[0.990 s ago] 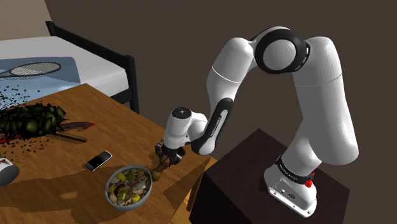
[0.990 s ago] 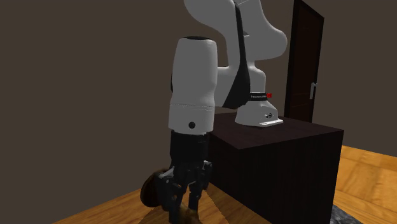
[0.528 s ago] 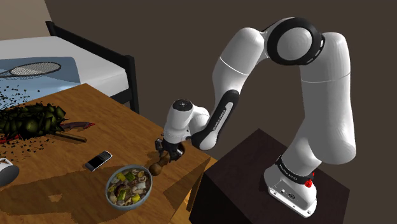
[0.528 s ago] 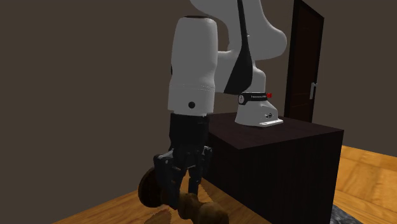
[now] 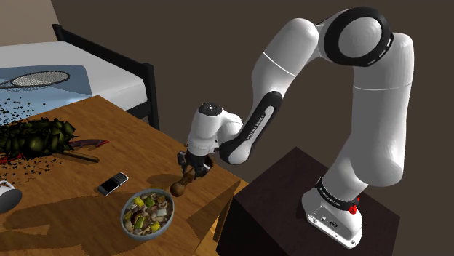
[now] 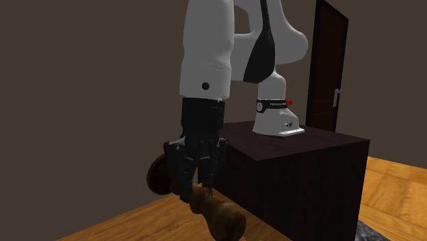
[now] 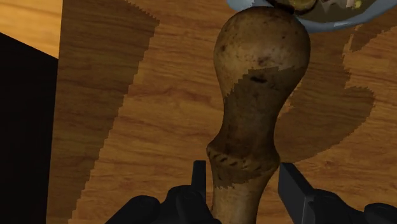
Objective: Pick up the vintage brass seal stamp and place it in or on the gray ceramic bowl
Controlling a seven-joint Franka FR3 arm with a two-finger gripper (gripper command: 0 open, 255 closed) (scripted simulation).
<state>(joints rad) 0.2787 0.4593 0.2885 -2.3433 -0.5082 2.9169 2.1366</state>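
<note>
Tool is pinching the seal stamp at the thin neck of the handle, one finger on each side, both in contact. The stamp renders brown and wood-like, not brassy.

The stamp is off the table, hanging from the tool at centre frame in the shoulder view, with its shadow on the wood below.

Key relation: the stamp's long axis runs straight out from the tool, slanted down, with the round knob end leading. The flat base end sits back behind the fingers in the second exterior view.

The bowl lies just past the knob, down and to the left in the shoulder view. It is grey-blue and already full of mixed food bits. In the wrist view the knob overlaps the bowl's rim.

My read: the carry is only starting. What's left is a short move along the stamp's own axis until it's over the bowl, then release. Risk is that it lands on the food and rolls off the heap.

Farther out on the table are a phone and a dark leafy pile. The bed is beyond, upper left.
</note>
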